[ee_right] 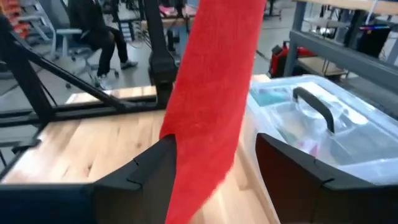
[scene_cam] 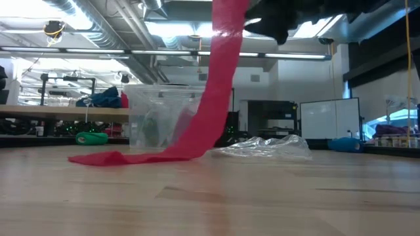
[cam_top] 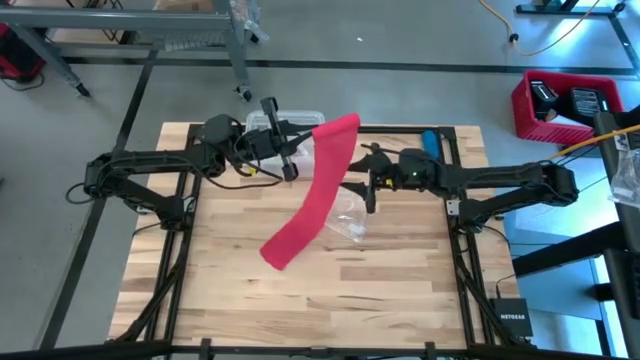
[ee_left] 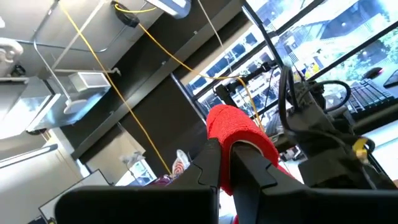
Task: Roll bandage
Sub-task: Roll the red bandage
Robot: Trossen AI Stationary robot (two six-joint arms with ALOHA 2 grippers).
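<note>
While the left claw point(ee_left: 225, 163) is clenched on the top end of the long red-pink fabric bandage point(cam_top: 318, 185), the strip hangs between the released right claw's point(ee_right: 214, 163) fingers; winding has barely begun, and next calls for turning the pinched end.

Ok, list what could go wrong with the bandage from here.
The left gripper pinches only the bandage's top end, so the strip could slip free. Its lower end trails on the table beside the plastic wrapper and might drag it. The open right gripper straddles the strip and could close off-centre.
</note>
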